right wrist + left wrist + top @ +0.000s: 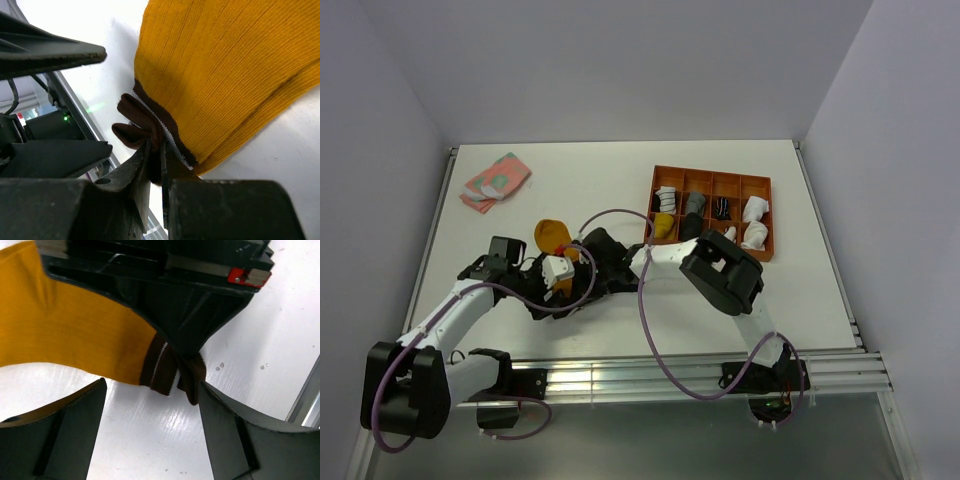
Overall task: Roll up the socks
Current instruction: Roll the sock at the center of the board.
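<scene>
We see the mustard sock point(552, 236) point(65, 335) point(225, 65) lying flat on the white bench point(620, 180), left of centre, with its foot pointing away from the arms. Its dark-brown cuff point(162, 371) point(142, 120), edged with a thin white stripe, faces the near side and is bunched. The right pincer point(583, 252) point(181, 359) point(156, 150) is clenched on this cuff, and brown fabric is squeezed between its two narrow jaws. The left pincer point(558, 270) point(152, 386) is released. Its fingers point(75, 415) are spread wide on either side of the pinched cuff and do not touch the sock. Farther back, a pink-and-green cloth point(495, 181) lies at the left. An orange tray point(712, 170) holding rolled socks sits at the right, well apart from both pincers.
</scene>
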You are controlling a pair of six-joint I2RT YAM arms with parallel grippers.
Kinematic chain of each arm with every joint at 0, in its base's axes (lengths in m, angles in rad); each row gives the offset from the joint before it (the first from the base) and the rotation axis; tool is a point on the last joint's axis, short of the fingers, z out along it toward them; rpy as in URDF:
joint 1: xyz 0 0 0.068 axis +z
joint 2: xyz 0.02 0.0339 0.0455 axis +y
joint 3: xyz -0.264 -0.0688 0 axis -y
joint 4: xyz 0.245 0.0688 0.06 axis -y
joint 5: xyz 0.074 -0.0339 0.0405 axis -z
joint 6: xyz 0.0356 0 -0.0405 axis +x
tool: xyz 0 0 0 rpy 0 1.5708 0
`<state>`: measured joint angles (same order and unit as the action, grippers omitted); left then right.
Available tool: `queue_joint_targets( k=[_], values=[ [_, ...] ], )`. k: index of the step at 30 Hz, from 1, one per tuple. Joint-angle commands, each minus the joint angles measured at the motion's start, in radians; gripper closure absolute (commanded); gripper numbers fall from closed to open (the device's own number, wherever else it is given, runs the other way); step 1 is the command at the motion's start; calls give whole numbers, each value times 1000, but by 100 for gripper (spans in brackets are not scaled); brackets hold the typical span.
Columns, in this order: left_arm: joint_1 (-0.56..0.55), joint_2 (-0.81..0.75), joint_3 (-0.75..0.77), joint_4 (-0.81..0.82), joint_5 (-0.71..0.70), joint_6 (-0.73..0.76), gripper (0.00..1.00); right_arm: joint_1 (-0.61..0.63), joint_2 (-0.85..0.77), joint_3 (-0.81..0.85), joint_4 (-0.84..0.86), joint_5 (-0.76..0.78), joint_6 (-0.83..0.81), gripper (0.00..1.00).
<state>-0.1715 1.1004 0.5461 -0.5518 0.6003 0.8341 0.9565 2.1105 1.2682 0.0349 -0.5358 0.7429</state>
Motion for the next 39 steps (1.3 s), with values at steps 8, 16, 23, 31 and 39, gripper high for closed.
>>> queue_joint_targets(
  k=[8, 16, 23, 31, 39],
  values=[
    [-36, 55, 34, 32, 24, 3, 20, -9, 40, 7, -95, -9, -8, 100],
    [-40, 49, 34, -8, 10, 34, 20, -12, 39, 16, -116, -13, -7, 100],
    [-42, 104, 48, -42, -19, 82, 21, -19, 40, 10, -119, -13, -1, 100],
    [-51, 99, 37, -33, -17, 79, 20, -21, 46, 7, -105, -20, 10, 100],
    [-59, 111, 31, -19, -28, 74, 20, -21, 48, -4, -93, -24, 15, 100]
  ],
)
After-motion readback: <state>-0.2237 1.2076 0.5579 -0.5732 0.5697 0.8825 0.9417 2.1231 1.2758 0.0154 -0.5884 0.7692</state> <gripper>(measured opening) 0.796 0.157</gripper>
